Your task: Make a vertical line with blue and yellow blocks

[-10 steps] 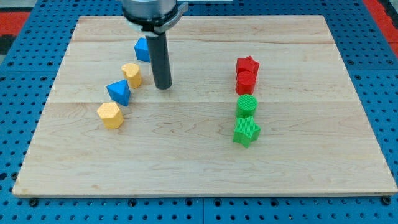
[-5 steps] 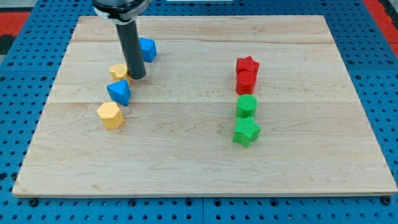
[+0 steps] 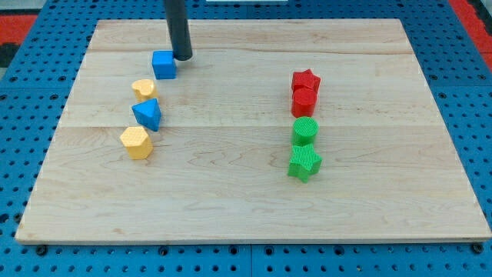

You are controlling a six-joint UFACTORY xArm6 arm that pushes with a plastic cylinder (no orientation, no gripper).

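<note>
Four blocks run down the board's left part. A blue cube (image 3: pixel 163 65) is at the top. Below it come a small yellow block (image 3: pixel 143 89), a blue triangular block (image 3: pixel 147 114) and a yellow hexagonal block (image 3: pixel 136 142). The row leans slightly, its top end further to the view's right. My tip (image 3: pixel 182 57) stands just right of the blue cube, close to its upper right corner, with the rod rising out of the view's top.
On the right a second column holds a red star (image 3: pixel 306 80), a red block (image 3: pixel 304 100), a green cylinder (image 3: pixel 304 131) and a green star (image 3: pixel 304 163). The wooden board (image 3: pixel 246 215) lies on a blue pegboard surface.
My tip went left, nudging the small yellow block left, then slid toward the view's top. The blue cube has shifted left and down; it now sits above the yellow block.
</note>
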